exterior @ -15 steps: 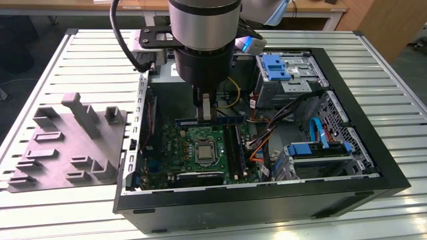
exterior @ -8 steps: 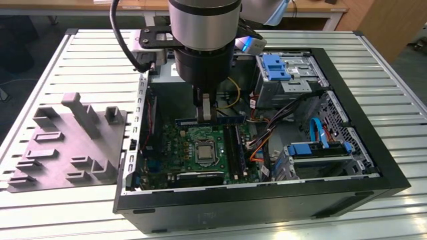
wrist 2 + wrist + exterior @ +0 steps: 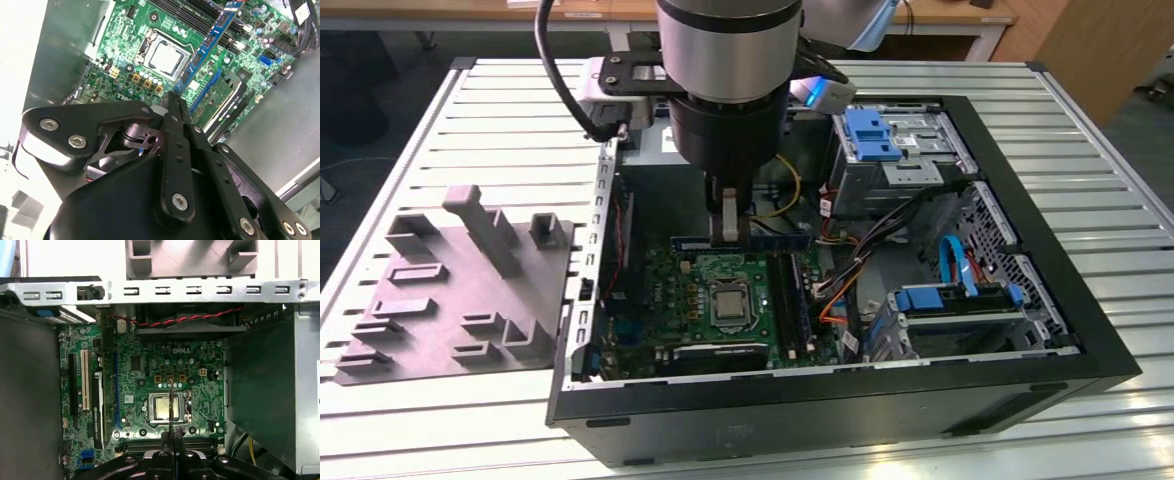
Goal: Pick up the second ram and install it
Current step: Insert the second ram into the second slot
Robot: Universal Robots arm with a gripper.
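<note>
While the black two-fingered gripper [image 3: 731, 230] hangs inside the open black computer case [image 3: 854, 425], its jaws are clamped together on the second ram [image 3: 767, 241], a thin dark blue-green circuit-board stick with black chips. It is held on edge in the air just above the green motherboard [image 3: 674, 300]. In the second wrist view the stick [image 3: 210, 42] juts from the fingertips past the square silver processor [image 3: 165, 57] towards the long black memory slots [image 3: 182, 12]. It seems to lie across those slots rather than along them (so a good seating calls for turning it, matching the notch, and pressing straight and evenly, never tilted). A bundle of orange and yellow cables [image 3: 834, 285] crowds the board on the exterior view's right and could snag. A grey moulded fixture tray [image 3: 454, 280] rests on the slatted metal table [image 3: 520, 120], beside the case on the exterior view's left.
</note>
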